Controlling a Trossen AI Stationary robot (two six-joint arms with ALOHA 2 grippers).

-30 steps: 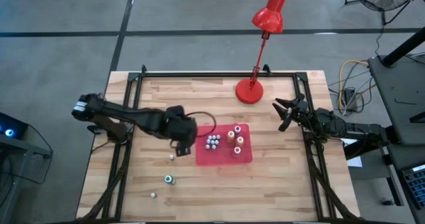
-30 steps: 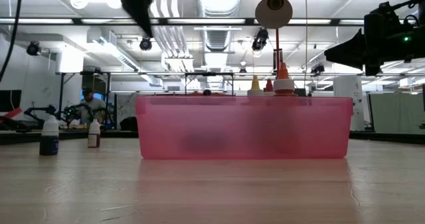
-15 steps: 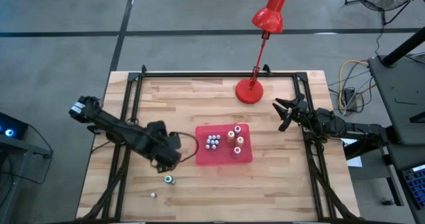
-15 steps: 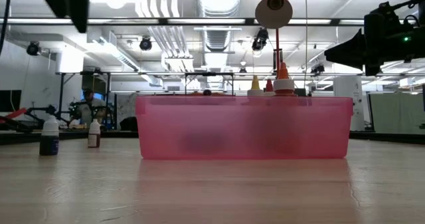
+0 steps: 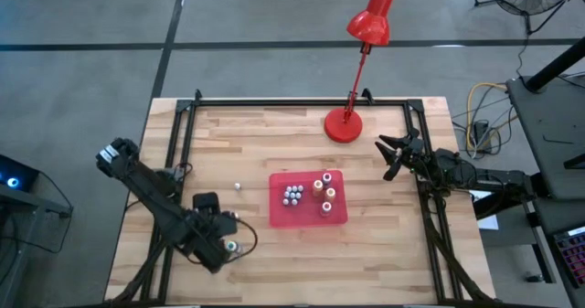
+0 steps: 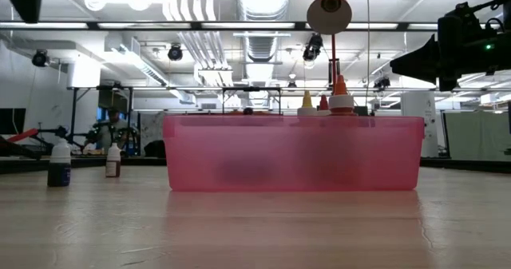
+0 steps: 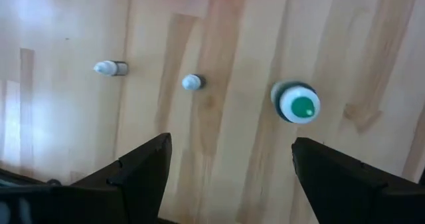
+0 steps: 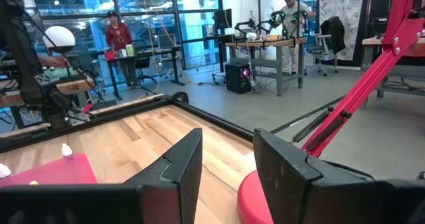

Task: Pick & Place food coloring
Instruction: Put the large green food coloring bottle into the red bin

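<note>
The left end effector (image 5: 228, 246) is held wide open over a small green-capped bottle (image 7: 297, 104) on the wooden table (image 5: 274, 130), near the red plastic tray (image 5: 336, 215). The right end effector (image 5: 391, 154) is parked beyond the tray's other side, fingers narrowly apart and empty.

The left gripper (image 5: 219, 239) hovers over a teal-capped bottle (image 5: 233, 247) at the table's near left. Red tray (image 5: 306, 218) holds more bottles (image 5: 292, 196)

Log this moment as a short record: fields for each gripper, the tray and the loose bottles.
left gripper: open, empty, over the table's front-left part, above the teal-capped bottle
right gripper: waiting at the right edge of the table, holding nothing
red tray: mid-table, holds a cluster of small white-capped bottles and a few larger coloured ones
loose bottles: teal-capped one plus two small pale ones on the wood
red lamp: behind the tray
</note>
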